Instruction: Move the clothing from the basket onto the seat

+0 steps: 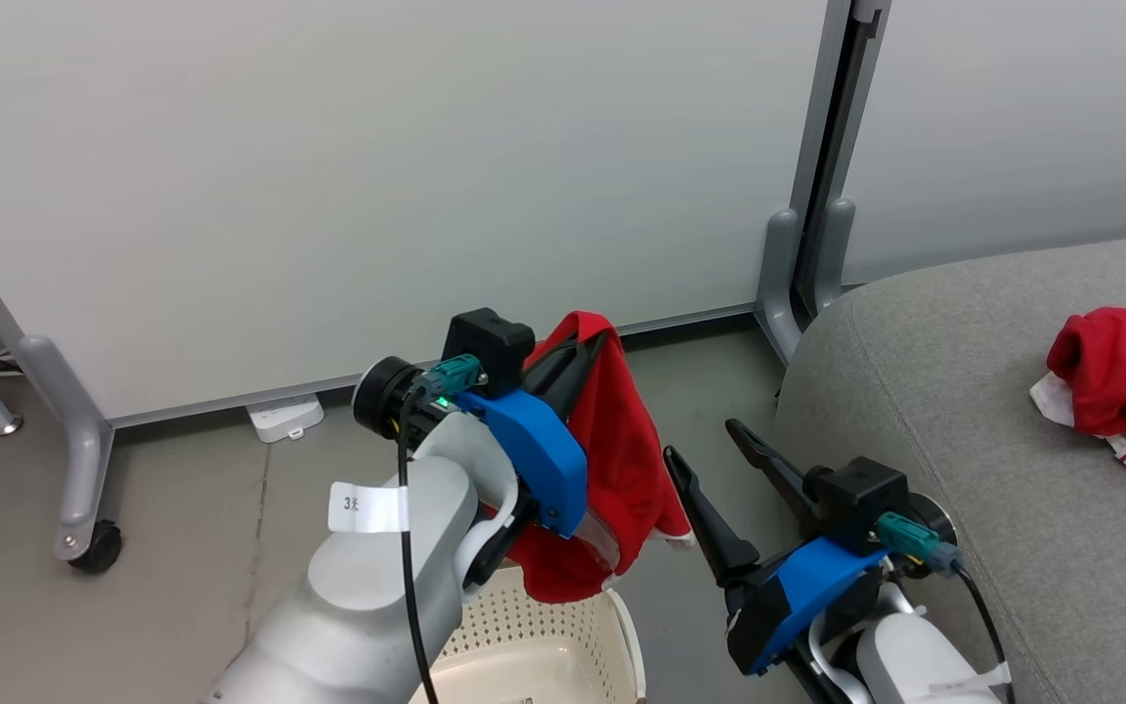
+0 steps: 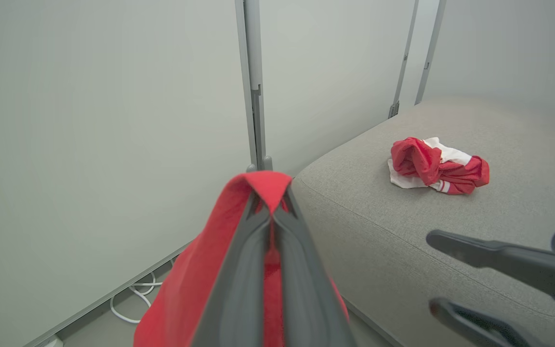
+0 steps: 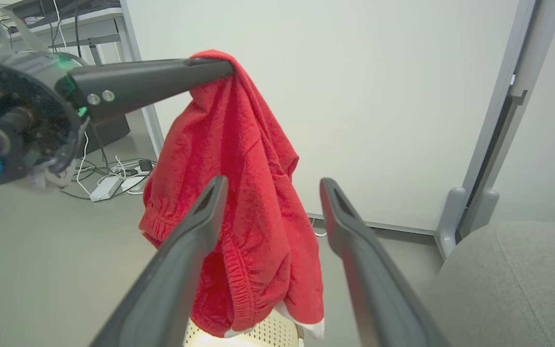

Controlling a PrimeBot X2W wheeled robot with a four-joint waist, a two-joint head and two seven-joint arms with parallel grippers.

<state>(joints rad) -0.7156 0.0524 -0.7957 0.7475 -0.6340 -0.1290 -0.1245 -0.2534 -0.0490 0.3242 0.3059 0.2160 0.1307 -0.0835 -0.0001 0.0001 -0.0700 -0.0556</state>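
Hanging limp from left end effector (image 1: 590, 350), clamped on top fold, red garment (image 1: 627, 445) is above basket (image 1: 614, 626); prob soft, light, bunched fold grips ok; right end effector (image 1: 702, 442) wide, empty. 2nd garment (image 1: 1115, 376) on seat (image 1: 954, 411).

"3" on left forearm (image 1: 382, 596) label (image 1: 368, 507)

A big white board (image 1: 377, 196) is seen standing on the grey floor (image 1: 182, 528). It is held up by a grey leg (image 1: 86, 460) with a small black wheel (image 1: 99, 548). A white plug box (image 1: 284, 418) is laid by the board. White wires (image 2: 138, 290) are curled on the floor. A grey post (image 1: 822, 166) is set between two boards.
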